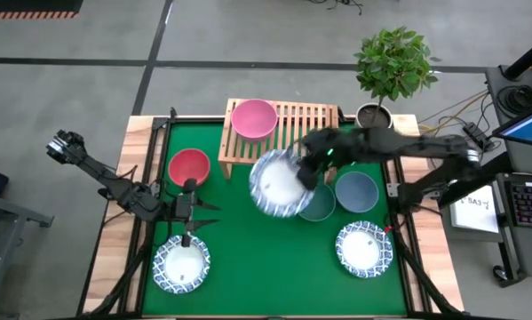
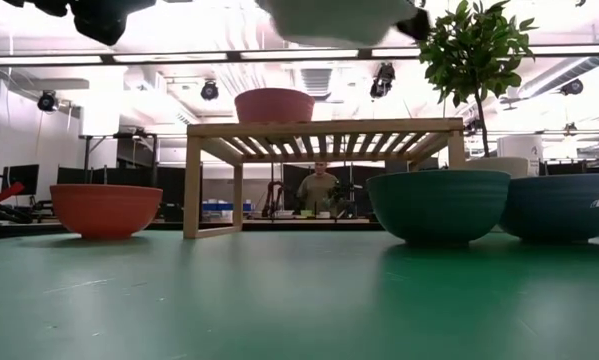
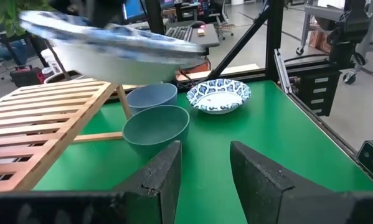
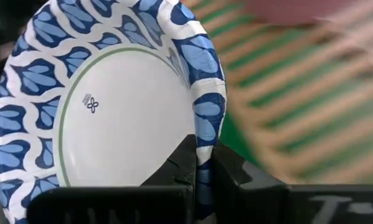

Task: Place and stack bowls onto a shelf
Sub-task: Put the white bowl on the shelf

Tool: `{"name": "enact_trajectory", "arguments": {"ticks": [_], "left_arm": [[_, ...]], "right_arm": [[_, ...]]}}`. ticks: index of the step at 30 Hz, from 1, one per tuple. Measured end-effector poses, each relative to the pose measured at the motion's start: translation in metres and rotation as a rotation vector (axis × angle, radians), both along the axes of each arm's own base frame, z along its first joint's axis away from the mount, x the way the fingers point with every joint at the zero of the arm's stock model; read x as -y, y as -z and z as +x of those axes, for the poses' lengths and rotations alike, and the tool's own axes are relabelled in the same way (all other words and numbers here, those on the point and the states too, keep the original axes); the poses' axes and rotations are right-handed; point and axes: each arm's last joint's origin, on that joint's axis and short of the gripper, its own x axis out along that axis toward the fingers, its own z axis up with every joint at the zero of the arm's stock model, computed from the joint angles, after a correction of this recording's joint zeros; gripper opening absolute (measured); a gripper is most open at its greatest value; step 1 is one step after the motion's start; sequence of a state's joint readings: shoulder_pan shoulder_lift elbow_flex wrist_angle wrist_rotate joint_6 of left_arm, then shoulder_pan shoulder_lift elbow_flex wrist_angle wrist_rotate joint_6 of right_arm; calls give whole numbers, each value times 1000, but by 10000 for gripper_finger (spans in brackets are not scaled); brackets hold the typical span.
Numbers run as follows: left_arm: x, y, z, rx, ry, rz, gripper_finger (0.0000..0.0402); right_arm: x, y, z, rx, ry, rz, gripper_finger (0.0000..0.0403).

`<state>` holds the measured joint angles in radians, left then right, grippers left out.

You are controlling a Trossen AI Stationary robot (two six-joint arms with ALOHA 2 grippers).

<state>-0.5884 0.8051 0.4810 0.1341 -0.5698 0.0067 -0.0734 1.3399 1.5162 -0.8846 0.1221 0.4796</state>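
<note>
My right gripper (image 4: 202,163) is shut on a white bowl with a blue patterned rim (image 1: 277,183). It holds the bowl in the air just in front of the light-wood shelf (image 1: 303,121). A pink bowl (image 1: 254,118) sits on the shelf's left part. The red bowl (image 1: 189,166), the teal bowl (image 1: 322,206), the blue bowl (image 1: 357,190) and two more patterned bowls (image 1: 182,264) (image 1: 364,247) rest on the green mat. The raised bowl partly covers the teal one. My left gripper (image 1: 205,218) is open over the mat, between the red bowl and the near-left patterned bowl. My right gripper pinches the raised bowl's rim (image 4: 206,127) on the side toward the table's right. One finger (image 4: 185,160) is inside the bowl and one (image 4: 236,177) is outside. The fingers reach in from the right, slanting down. The bowl is lifted clear, slightly tilted, above shelf height (image 2: 334,18).
A grey pot holding a leafy plant (image 1: 392,64) stands at the table's far right corner, beside the shelf. Dark frame posts (image 3: 276,59) run along the table's edges. Bare green mat (image 1: 274,267) lies between the two near patterned bowls. A person (image 2: 319,188) sits beyond the table.
</note>
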Motion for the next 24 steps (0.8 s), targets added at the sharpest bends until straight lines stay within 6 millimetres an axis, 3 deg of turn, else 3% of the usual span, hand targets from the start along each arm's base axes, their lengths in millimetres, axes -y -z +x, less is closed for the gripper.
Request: {"name": "enact_trajectory", "arguments": {"ticks": [5,8,17,24], "left_arm": [[0,-4,0,10,0,-7,120],[0,-4,0,11,0,-7,120],[0,-4,0,11,1,-7,120],[0,-4,0,11,1,-7,120]], "right_arm": [[37,-8,-43,-97,219,-17,13],[58,-7,-56,-103,314,-10,13],[109,17,-69,-206,449,-2,13],[121,24,-68,-214,394,74,13]]}}
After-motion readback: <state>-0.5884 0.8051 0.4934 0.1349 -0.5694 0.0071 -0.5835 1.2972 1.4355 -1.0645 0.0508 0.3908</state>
